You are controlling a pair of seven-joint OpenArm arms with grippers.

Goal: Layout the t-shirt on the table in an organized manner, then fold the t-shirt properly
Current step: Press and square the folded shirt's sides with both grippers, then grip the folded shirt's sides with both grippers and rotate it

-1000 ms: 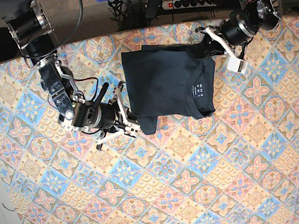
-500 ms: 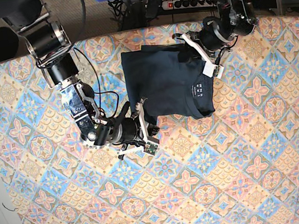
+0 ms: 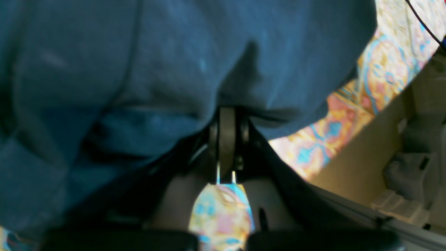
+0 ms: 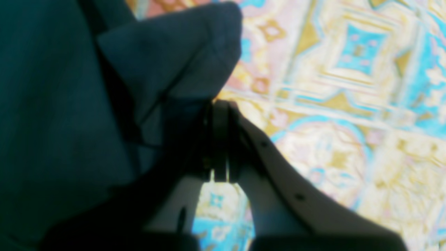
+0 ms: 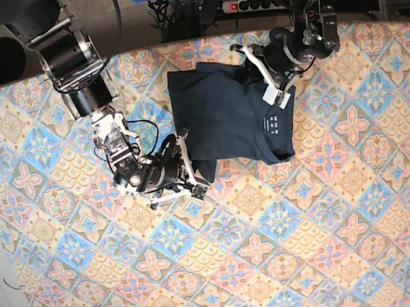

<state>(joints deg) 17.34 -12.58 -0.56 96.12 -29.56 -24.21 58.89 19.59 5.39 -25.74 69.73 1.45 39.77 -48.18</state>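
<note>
The t-shirt (image 5: 230,115) lies folded into a rough rectangle on the far half of the table (image 5: 296,248), its neck toward the base view's right, where a small white printed label (image 5: 272,124) shows inside the collar.

The right gripper (image 5: 192,172) sits at the shirt's near-left corner. In its wrist view the jaws are pressed together with no gap between them, and a dark flap of the t-shirt (image 4: 167,66) rises from just above and to the left of the closed fingertips (image 4: 220,115). The cloth seems to run into the pinch, though the blur and shadow there make it hard to be certain the fabric is truly caught rather than merely draped against the jaws. Patterned tablecloth (image 4: 341,104) fills the right side of that view.

The left gripper (image 5: 268,82) is at the far-right part of the shirt, near the collar. Its wrist view shows the jaws closed tight too, and the t-shirt (image 3: 156,69) bulges over and around the fingertips (image 3: 226,129) — folds of blue cloth bunch directly at the tip, but it does not hold the fabric there. A strip of table (image 3: 348,111) shows to the right of the cloth.
</note>
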